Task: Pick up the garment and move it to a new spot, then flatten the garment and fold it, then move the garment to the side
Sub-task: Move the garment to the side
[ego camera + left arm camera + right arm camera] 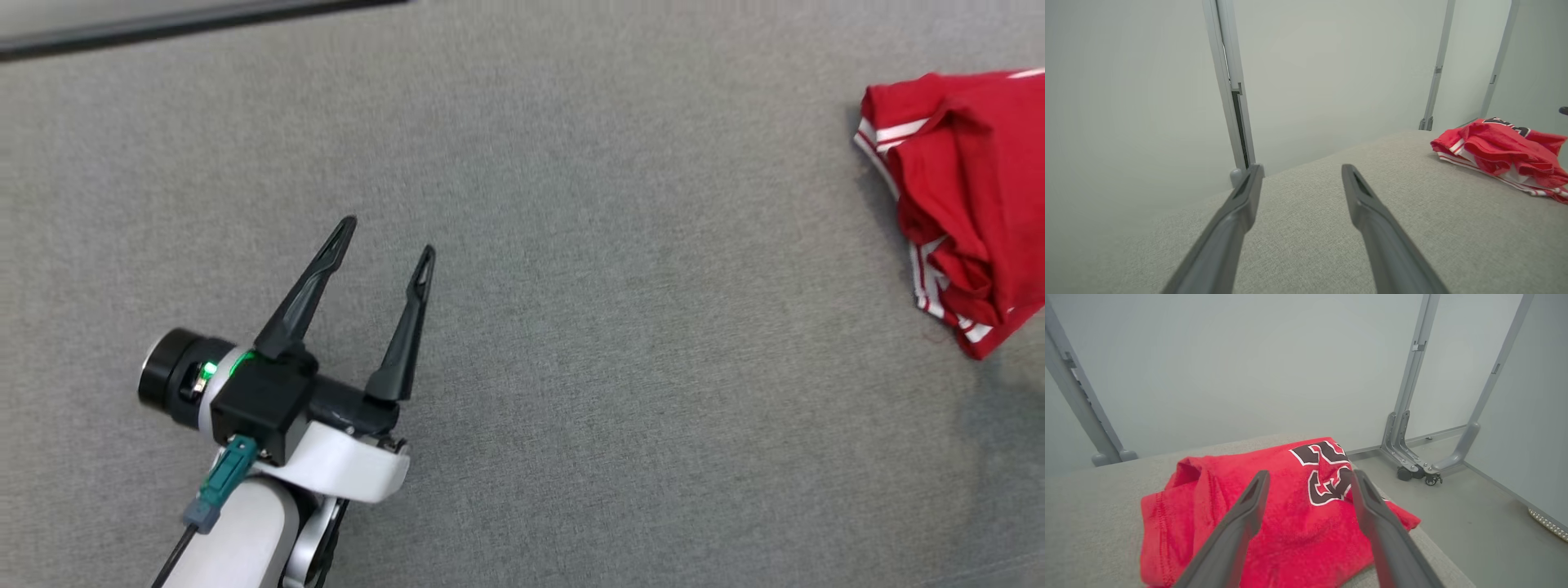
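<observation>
My left gripper [388, 235] hangs over the near left part of the gray cloth top [571, 327]. Its two fingers are spread wide, and nothing is between them. The red garment [963, 188] lies in a crumpled heap on the right side, well apart from that gripper. My right gripper [1310, 474] is close over the garment. Its fingers are spread apart too, not pinching it. Black and white marks show on the red cloth.

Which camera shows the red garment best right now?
Right wrist view: the garment lies close, number print visible. Head view crops it at the right edge; left wrist view shows it distant and low-angle.
</observation>
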### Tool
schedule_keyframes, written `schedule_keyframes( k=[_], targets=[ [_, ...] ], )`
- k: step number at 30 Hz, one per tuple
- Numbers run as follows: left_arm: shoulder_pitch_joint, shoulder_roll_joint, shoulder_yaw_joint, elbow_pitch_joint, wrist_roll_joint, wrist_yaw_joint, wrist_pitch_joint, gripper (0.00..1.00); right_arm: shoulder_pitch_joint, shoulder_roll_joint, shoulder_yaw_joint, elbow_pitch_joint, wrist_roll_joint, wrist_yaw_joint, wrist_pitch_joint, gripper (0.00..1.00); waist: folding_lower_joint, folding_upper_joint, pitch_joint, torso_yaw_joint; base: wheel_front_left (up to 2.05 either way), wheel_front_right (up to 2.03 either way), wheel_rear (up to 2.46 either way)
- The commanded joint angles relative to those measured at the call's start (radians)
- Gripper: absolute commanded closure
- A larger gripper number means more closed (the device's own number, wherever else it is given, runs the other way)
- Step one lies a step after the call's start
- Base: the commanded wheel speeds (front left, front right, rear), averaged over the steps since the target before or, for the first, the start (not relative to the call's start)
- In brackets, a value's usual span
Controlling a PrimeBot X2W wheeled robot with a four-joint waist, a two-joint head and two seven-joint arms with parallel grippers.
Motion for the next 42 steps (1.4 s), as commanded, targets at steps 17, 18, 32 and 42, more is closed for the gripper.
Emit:
schedule_keyframes(
  k=[17, 18, 32, 42],
  targets=[
    [0.227, 0.007, 0.109, 0.058, -0.106, 0.104, -0.044, 0.00, 0.383, 0.256, 0.001, -0.552, -0.238, -0.002, 0.138, 0.00, 0.0000, 0.0000, -0.270, 0.140, 0.00, 0.00, 0.00],
    [0.237, 0.008, 0.115, 0.060, -0.113, 0.109, -0.044, 0.00, 0.397, 0.263, 0.005, -0.571, -0.248, -0.002, 0.153, 0.00, 0.0000, 0.0000, -0.280, 0.150, 0.00, 0.00, 0.00],
    [0.397, 0.043, 0.142, 0.059, -0.151, 0.148, -0.014, 0.00, 0.609, 0.347, 0.056, -0.738, -0.278, -0.001, 0.274, 0.00, 0.0000, 0.0000, -0.422, 0.211, 0.00, 0.00, 0.00],
    [0.478, 0.048, 0.142, 0.056, -0.170, 0.160, -0.014, 0.00, 0.690, 0.355, 0.066, -0.761, -0.287, -0.001, 0.299, 0.00, 0.0000, 0.0000, -0.484, 0.196, 0.00, 0.00, 0.00]
  ],
)
